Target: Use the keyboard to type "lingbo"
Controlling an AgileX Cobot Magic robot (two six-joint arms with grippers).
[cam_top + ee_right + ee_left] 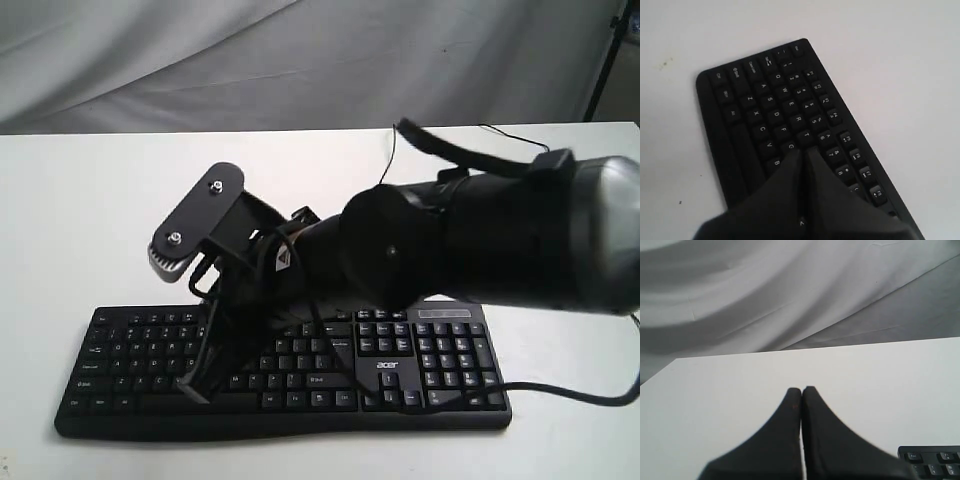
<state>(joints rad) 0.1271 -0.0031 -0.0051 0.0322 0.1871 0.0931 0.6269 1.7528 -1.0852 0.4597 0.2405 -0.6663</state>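
Observation:
The black keyboard (420, 372) lies on the white table near its front edge, with the "acer" logo left of the number pad. My right arm reaches across from the right, and its gripper (193, 386) comes down on the left half of the letter keys. In the right wrist view that gripper (804, 149) is shut, empty, with its tips between the G and T keys of the keyboard (754, 116); I cannot tell whether they touch. The left gripper (801, 389) is shut and empty over bare table, with one keyboard corner (932, 460) at the picture's edge. It is hidden in the exterior view.
The keyboard's thin black cable (575, 394) trails off to the right. A grey cloth backdrop (300, 60) hangs behind the white table (80, 200). A dark stand leg (607, 55) shows at the far right. The bulky right arm (480, 235) hides the middle keys.

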